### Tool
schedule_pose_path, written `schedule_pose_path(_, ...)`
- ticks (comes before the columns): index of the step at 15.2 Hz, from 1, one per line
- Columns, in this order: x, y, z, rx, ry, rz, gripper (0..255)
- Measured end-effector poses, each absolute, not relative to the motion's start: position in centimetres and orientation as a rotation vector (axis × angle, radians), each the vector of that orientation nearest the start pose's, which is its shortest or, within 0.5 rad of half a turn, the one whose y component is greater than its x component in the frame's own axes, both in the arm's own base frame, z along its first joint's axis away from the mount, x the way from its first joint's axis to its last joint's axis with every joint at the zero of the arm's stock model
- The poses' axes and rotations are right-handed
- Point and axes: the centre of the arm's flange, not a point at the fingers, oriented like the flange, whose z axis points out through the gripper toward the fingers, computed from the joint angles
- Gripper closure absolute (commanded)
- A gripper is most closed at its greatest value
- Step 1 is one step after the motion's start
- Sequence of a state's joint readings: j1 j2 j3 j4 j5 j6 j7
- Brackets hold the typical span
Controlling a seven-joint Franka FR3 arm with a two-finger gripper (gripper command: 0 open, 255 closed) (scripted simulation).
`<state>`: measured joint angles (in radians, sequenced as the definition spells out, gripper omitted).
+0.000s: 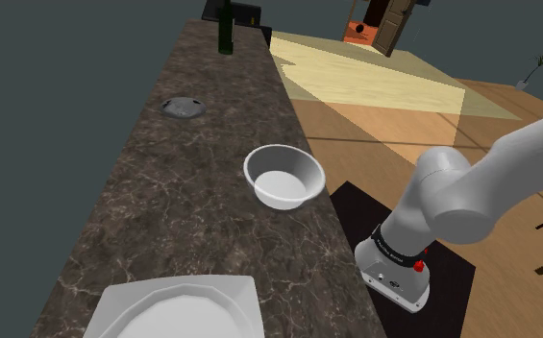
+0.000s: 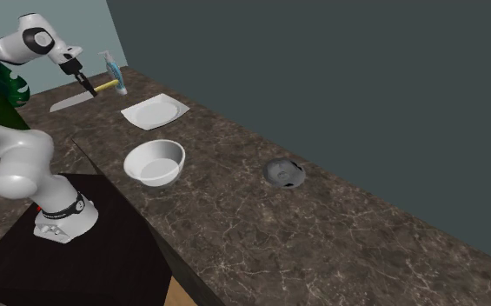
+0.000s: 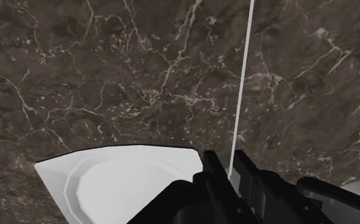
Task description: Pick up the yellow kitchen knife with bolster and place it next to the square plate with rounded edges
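The knife hangs in the air with its yellow handle point(image 2: 107, 85) and grey blade point(image 2: 68, 103), just off the second exterior view's left of the white square plate point(image 2: 155, 113). My gripper point(image 2: 85, 82) is shut on the knife where handle meets blade. In the wrist view the blade point(image 3: 242, 83) appears edge-on as a thin pale line running away from my gripper point(image 3: 230, 173), whose black fingers point(image 3: 213, 167) clasp it. The plate point(image 3: 121, 181) lies on the dark marble counter below, beside the fingers. The plate point(image 1: 178, 307) also lies at the shoulder view's lower edge.
A white bowl point(image 2: 155, 162) stands mid-counter near the front edge point(image 1: 283, 176). A small grey round object point(image 2: 284, 174) lies further along. A blue-and-clear bottle point(image 2: 113, 69) stands behind the knife. A dark bottle point(image 1: 226, 29) stands at the counter's far end.
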<state>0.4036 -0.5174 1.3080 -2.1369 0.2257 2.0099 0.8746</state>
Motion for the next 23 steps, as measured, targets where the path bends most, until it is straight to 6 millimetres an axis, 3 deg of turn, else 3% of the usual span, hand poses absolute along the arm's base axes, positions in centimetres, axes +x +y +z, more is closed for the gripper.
schedule_pose_path(2,-15.5,51.6,45.2,-2.954,-1.1,-0.465,255)
schedule_pose_path(5,-16.8,52.3,43.8,-2.954,-1.098,-0.462,255)
schedule_pose_path(23,-16.8,52.4,34.4,-2.954,-1.097,-0.461,255)
